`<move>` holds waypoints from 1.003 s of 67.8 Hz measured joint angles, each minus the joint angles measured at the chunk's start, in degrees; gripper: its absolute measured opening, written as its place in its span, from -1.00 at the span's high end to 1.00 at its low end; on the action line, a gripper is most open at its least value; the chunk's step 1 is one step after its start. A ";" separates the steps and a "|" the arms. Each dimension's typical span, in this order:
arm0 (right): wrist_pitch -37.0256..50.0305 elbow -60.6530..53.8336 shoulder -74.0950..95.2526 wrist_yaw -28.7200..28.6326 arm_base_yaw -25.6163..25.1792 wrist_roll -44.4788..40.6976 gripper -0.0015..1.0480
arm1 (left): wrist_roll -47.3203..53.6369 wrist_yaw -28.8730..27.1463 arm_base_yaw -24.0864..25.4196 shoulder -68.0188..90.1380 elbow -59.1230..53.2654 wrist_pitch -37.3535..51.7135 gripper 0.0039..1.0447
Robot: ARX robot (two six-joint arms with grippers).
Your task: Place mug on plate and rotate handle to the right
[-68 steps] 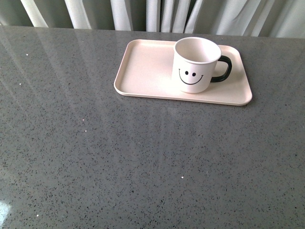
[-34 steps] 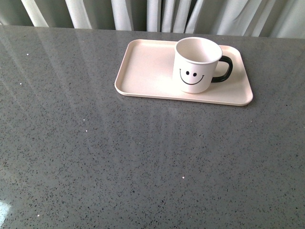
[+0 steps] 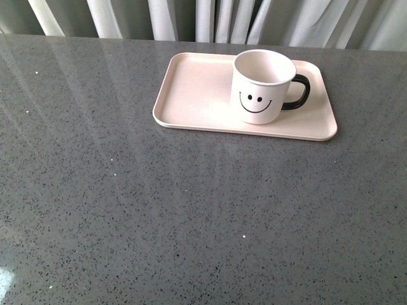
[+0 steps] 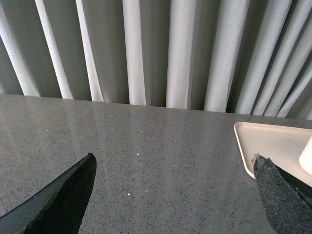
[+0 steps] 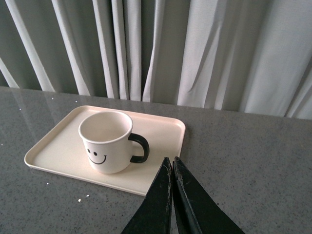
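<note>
The cream-white mug (image 3: 261,86) with a black smiley face stands upright on the right half of the pale pink plate (image 3: 191,95). Its black handle (image 3: 299,92) points right. Neither arm shows in the front view. In the right wrist view the mug (image 5: 106,141), handle (image 5: 139,148) and plate (image 5: 53,146) lie beyond my right gripper (image 5: 172,160), which is shut and empty, held back from the plate's near edge. My left gripper (image 4: 173,163) is open and empty over bare table; the plate's corner (image 4: 253,141) lies by one fingertip (image 4: 265,170).
The grey speckled table (image 3: 159,210) stretches wide around the plate. Pale curtains (image 3: 210,16) hang just behind the table's far edge.
The front view has shifted by a pixel or two; mug and plate stay as they were.
</note>
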 joint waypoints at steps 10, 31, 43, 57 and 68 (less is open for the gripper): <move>-5.75 -1.66 -7.54 -0.02 0.00 0.00 0.97 | 0.00 0.00 0.00 0.00 0.00 0.00 -0.83; -19.28 -2.67 -23.26 -0.02 0.00 0.00 0.97 | 0.00 0.00 0.00 0.00 0.00 0.00 -0.83; -25.35 -2.69 -29.81 0.00 0.00 0.00 0.97 | 0.00 0.00 0.00 0.00 0.00 0.00 -0.83; -31.21 -2.69 -36.02 0.00 0.00 0.00 0.97 | 0.00 0.00 0.00 0.00 0.00 0.00 -0.83; -35.74 -2.69 -40.68 -0.02 0.00 0.00 0.97 | 0.00 0.00 0.00 0.00 0.00 0.00 -0.83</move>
